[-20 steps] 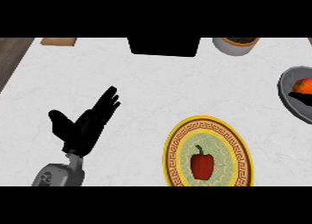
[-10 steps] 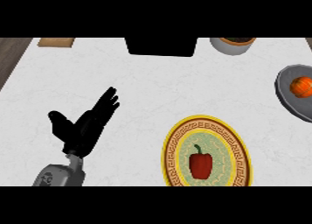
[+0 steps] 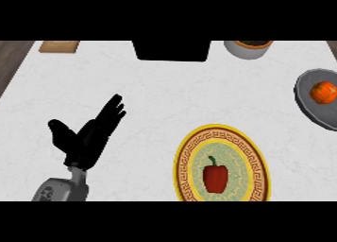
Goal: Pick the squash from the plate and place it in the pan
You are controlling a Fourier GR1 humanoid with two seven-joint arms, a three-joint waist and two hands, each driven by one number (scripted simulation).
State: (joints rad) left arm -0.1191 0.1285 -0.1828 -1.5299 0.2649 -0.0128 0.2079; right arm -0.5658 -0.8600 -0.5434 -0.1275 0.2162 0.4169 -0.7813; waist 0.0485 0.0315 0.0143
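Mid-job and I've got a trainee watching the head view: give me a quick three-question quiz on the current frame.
1. True or false: the orange squash lies in the grey pan.
2. What lies on the yellow-rimmed plate? A) red pepper B) squash C) nothing
3. Fill in: the left hand is over the counter with fingers ____.

Key: 1 true; 2 A; 3 straight (open), holding nothing.

squash [image 3: 324, 91]: orange, in grey pan [image 3: 311, 108] | plate [image 3: 188, 156]: yellow-rimmed
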